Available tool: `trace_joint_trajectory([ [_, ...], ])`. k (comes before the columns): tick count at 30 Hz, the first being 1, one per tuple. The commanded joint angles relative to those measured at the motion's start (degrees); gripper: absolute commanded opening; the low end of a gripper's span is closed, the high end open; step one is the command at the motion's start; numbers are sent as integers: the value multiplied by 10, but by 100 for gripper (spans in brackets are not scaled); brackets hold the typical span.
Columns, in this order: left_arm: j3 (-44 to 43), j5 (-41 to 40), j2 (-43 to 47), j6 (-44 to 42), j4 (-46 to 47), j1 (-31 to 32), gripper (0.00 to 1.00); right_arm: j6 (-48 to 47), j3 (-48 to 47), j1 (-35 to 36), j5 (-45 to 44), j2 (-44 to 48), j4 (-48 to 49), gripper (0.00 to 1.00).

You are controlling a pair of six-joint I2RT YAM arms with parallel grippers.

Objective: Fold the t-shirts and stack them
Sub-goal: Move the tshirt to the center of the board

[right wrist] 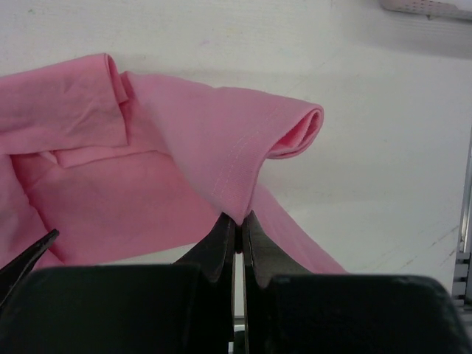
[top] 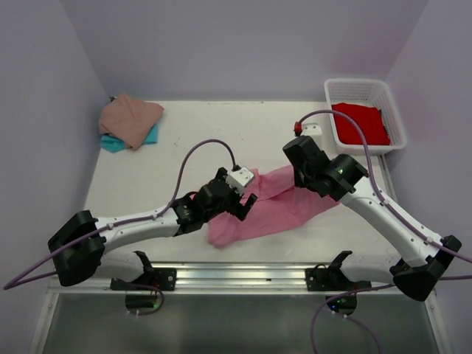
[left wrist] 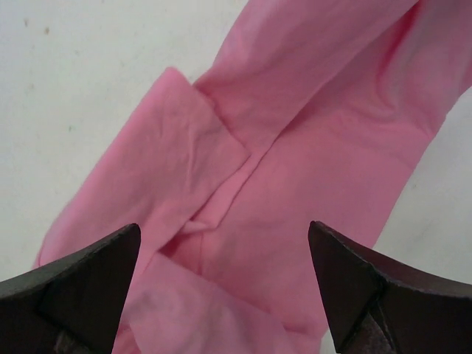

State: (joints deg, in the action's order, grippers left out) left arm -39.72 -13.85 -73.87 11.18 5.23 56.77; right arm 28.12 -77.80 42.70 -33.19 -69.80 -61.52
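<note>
Arms both reach inward over the tabletop (top: 199, 125), elbows low, wrists tipped down onto the bright pink t-shirt (top: 284, 206). Left arm runs from the near-left base diagonally toward the middle. Left gripper (left wrist: 225, 254) hovers over the shirt's left part, fingers spread wide with nothing between them; a folded sleeve flap and creased fabric lie below. Right arm comes from the near-right base, angled back toward the middle. Right gripper (right wrist: 237, 221) is pressed together, pinching a ridge of pink fabric just beside a stitched sleeve hem, the cloth held up in a small tent off the tabletop. Pink t-shirt lies bunched and stretched out diagonally between the two grippers, front-middle. Dusty tan-pink t-shirt (top: 131, 118) sits folded at the far-left corner on top of the teal t-shirt (top: 110, 142), with teal edges showing below and to the right. Red t-shirt (top: 360, 122) lies inside the white lattice basket (top: 354, 83) at far right. Purple cables (top: 199, 147) run along each arm.
</note>
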Motion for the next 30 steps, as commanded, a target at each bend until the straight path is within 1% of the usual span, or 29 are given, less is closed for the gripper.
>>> trace_joint_trajectory([
  [1, -37, 35, -20, -162, 122, 4, 99, 12, 6, -2, 14, 2, 29, 0],
  [4, -54, 40, -65, -193, 144, 4, 95, 13, 11, -2, 23, 0, 39, 0],
  [5, -60, 47, -92, -198, 151, 4, 91, 13, 11, -2, 26, -1, 39, 0],
  [7, -78, 58, -119, -202, 154, 4, 86, 13, 9, -2, 27, -2, 39, 0],
  [8, -93, 70, -147, -202, 156, 4, 82, 13, 8, -2, 28, -2, 39, 0],
  [10, -108, 78, -174, -203, 156, 4, 75, 14, 8, -2, 30, -2, 40, 0],
  [11, -125, 81, -202, -205, 152, 3, 68, 14, 7, -2, 30, 0, 40, 0],
  [13, -144, 80, -229, -210, 144, 3, 61, 16, 7, -2, 31, 4, 39, 0],
  [14, -162, 80, -253, -211, 135, 2, 56, 17, 7, -3, 30, 6, 39, 0],
  [16, -186, 83, -282, -208, 121, -2, 47, 18, 9, -3, 28, 13, 36, 0],
  [18, -201, 82, -297, -203, 113, -5, 42, 19, 11, -2, 26, 19, 35, 0],
  [19, -211, 78, -314, -201, 106, -7, 38, 19, 13, -2, 24, 23, 35, 0],
  [20, -233, 73, -322, -199, 84, -8, 27, 19, 14, -2, 23, 25, 34, 0],
  [23, -272, 52, -341, -181, 37, -8, 7, 19, 17, -4, 19, 29, 31, 0],
  [25, -291, 31, -347, -158, 9, -8, 6, 18, 17, -6, 17, 31, 29, 0],
  [29, -360, 16, -357, -117, -113, -7, 4, 16, 19, -10, 16, 35, 29, 0],
  [30, -372, 12, -362, -77, -136, -6, 3, 16, 19, -12, 17, 35, 29, 0],
])
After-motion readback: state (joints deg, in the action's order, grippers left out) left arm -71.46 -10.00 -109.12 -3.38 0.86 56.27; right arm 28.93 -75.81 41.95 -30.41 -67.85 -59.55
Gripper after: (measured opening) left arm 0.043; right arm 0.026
